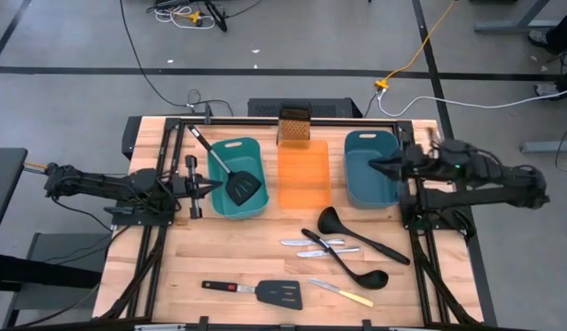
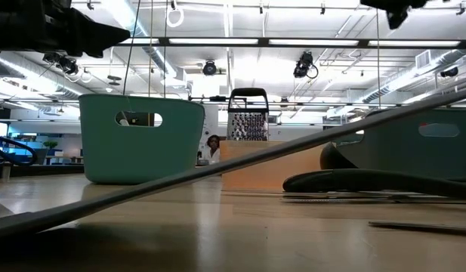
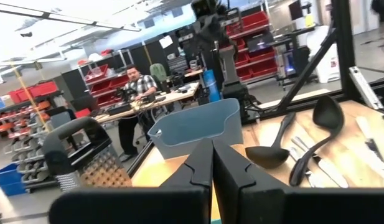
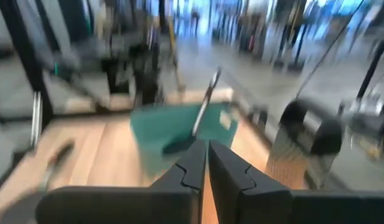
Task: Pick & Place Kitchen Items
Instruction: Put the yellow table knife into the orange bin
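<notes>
A black slotted spatula lies in the left teal tub, its head on the tub floor and its handle leaning on the far left rim. It also shows in the right wrist view. On the table near the front lie two black ladles, two silver knives, a red-marked black spatula and a yellow-handled knife. My left gripper is shut and empty at the left tub's left rim. My right gripper is shut and empty over the right teal tub.
An orange tray sits between the two tubs. A metal box grater stands behind it at the far edge. A black frame borders the table on both sides. In the low view a person shows in the room beyond.
</notes>
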You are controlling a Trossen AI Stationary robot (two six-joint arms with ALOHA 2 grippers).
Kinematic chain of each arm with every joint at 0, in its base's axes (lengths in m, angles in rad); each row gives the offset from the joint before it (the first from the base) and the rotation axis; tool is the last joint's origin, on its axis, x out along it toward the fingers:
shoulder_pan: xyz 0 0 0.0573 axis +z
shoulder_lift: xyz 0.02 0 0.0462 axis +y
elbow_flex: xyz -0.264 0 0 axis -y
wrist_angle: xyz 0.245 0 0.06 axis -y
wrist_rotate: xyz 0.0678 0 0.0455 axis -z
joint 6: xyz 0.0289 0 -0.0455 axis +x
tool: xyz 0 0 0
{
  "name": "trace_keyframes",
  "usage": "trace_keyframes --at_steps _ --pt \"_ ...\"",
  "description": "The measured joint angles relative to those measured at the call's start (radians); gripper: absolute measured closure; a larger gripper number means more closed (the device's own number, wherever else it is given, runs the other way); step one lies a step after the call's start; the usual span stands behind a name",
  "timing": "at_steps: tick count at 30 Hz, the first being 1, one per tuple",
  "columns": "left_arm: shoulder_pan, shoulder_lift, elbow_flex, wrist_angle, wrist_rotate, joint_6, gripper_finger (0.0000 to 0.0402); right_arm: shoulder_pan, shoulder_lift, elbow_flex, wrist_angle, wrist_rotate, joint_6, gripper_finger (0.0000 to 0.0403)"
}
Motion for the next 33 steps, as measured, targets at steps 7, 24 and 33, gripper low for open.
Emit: trace_keyframes --at_steps 7,24,33 --pt "0.000 0.000 0.000 -0.001 -0.001 0.009 0.0388 0.121 0.314 0.250 -0.330 -0.032 0.068 0.0374" --pt "0.000 0.002 0.000 -0.004 -0.008 0.035 0.0386 0.552 0.722 0.342 -0.336 -0.107 0.492 0.0270" --pt "0.000 0.002 0.000 -0.004 -0.008 0.024 0.0386 0.749 0.931 0.342 -0.244 -0.095 0.763 0.0262"
